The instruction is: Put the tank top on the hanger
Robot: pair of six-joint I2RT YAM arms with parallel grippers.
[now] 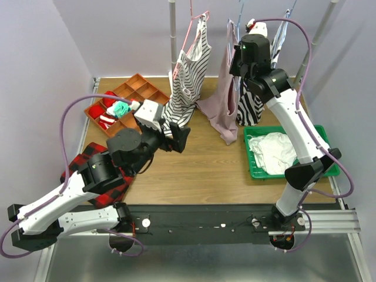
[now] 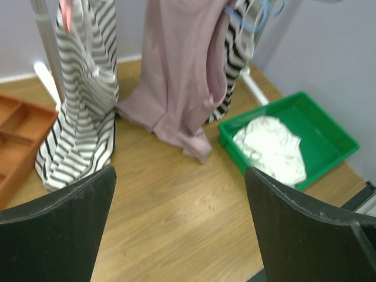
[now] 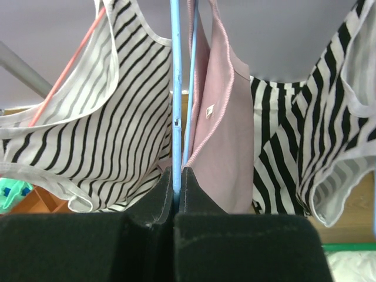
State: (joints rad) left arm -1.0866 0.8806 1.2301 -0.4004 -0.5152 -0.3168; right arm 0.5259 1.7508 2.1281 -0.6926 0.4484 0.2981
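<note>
The mauve-pink tank top [image 1: 222, 103] [image 2: 176, 70] [image 3: 218, 123] hangs from the rack, and its hem trails onto the wooden table. One strap runs beside the pale blue wire hanger [image 3: 175, 88] [image 1: 239, 10] [image 2: 248, 21]. My right gripper [image 3: 177, 176] [image 1: 236, 57] is raised at the rack and shut on the hanger's wire, with the tank top's edge just to the right of its fingers. My left gripper [image 2: 179, 176] [image 1: 179, 138] hovers high over the table, wide open and empty, pointing toward the hanging clothes.
A black-and-white striped top [image 1: 189, 76] hangs on a pink hanger [image 1: 194, 26] at the left, and another striped top [image 1: 249, 103] hangs at the right. A green tray [image 1: 322, 134] holds a white garment [image 1: 273, 150]. An orange compartment box [image 1: 138, 88] and a plaid cloth [image 1: 79, 165] lie at the left.
</note>
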